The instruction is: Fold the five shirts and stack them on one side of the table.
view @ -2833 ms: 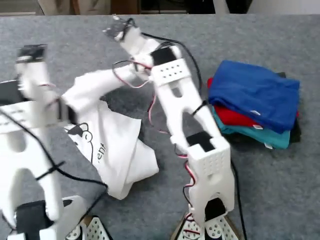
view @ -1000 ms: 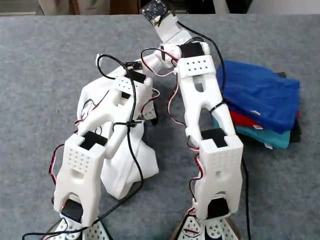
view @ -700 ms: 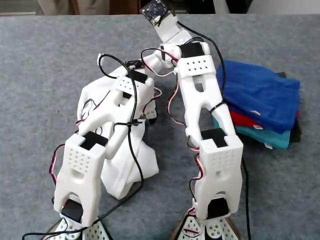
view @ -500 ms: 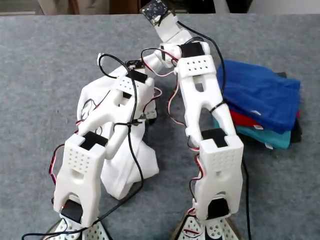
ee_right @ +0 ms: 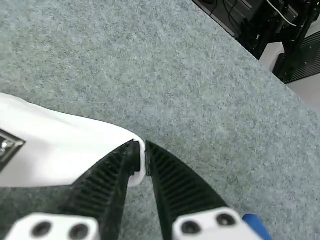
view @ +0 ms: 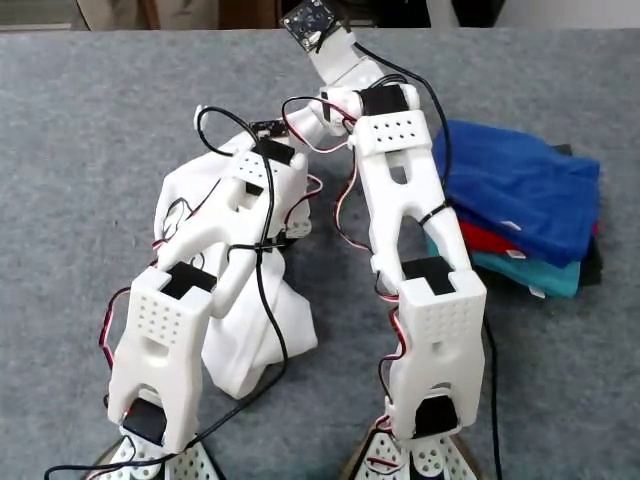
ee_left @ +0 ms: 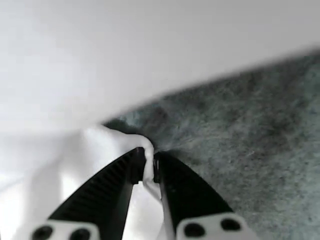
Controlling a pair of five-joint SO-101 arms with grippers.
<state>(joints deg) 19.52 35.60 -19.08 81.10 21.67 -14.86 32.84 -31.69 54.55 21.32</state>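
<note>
The left gripper (ee_left: 149, 161) is nearly closed, pinching a fold of the white shirt (view: 255, 335). The right gripper (ee_right: 141, 156) is likewise clamped thin on an edge of that shirt. From above, the crumpled shirt lies on the grey tabletop (view: 80, 120) toward 8 o'clock from centre. The stack of folded shirts (view: 515, 195), blue on top, sits at 3 o'clock.

Lab: felt-covered table (view: 90, 110), black equipment stands (ee_right: 282, 30).
</note>
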